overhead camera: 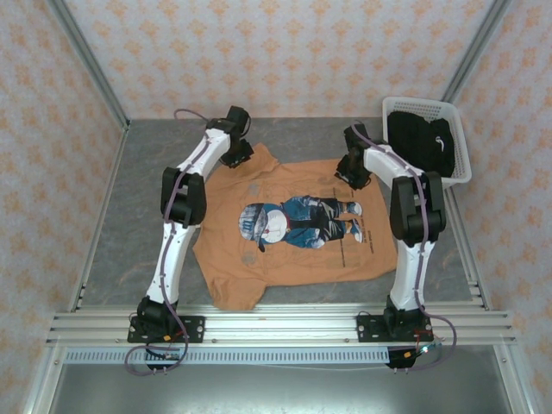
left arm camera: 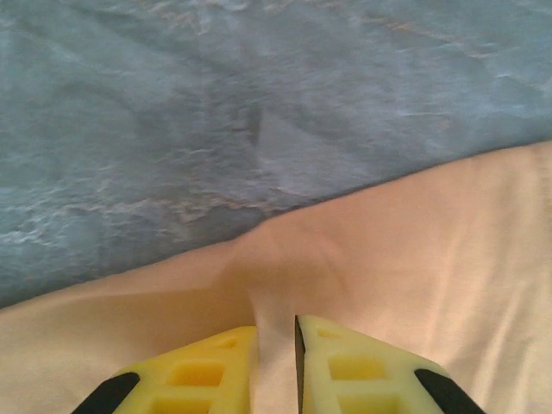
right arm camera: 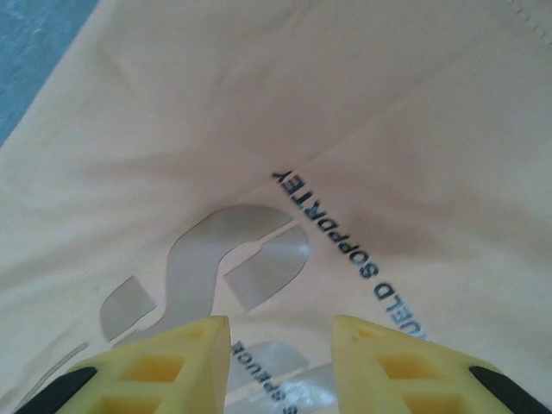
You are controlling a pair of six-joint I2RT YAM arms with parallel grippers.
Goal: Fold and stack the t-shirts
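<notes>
The orange t-shirt [overhead camera: 293, 254] lies spread on the grey table [overhead camera: 138, 198], its blue-and-white cartoon print facing up. At the shirt's far left corner, my left gripper [overhead camera: 236, 159] is closing over the orange cloth [left arm camera: 414, 259], which is not yet pinched between its yellow fingertips [left arm camera: 276, 332]. My right gripper [overhead camera: 352, 178] is moving above the shirt near its far right corner. It is open [right arm camera: 280, 326] over flat cloth [right arm camera: 259, 103] with grey and black printed lettering. The black t-shirt [overhead camera: 421, 142], with a white mark, is bundled in the basket.
A white slotted basket [overhead camera: 463, 147] stands at the back right corner of the table. Grey tabletop [left arm camera: 216, 103] shows beyond the shirt's edge. Patterned walls close in the left, back and right sides. An aluminium rail [overhead camera: 285, 323] runs along the near edge.
</notes>
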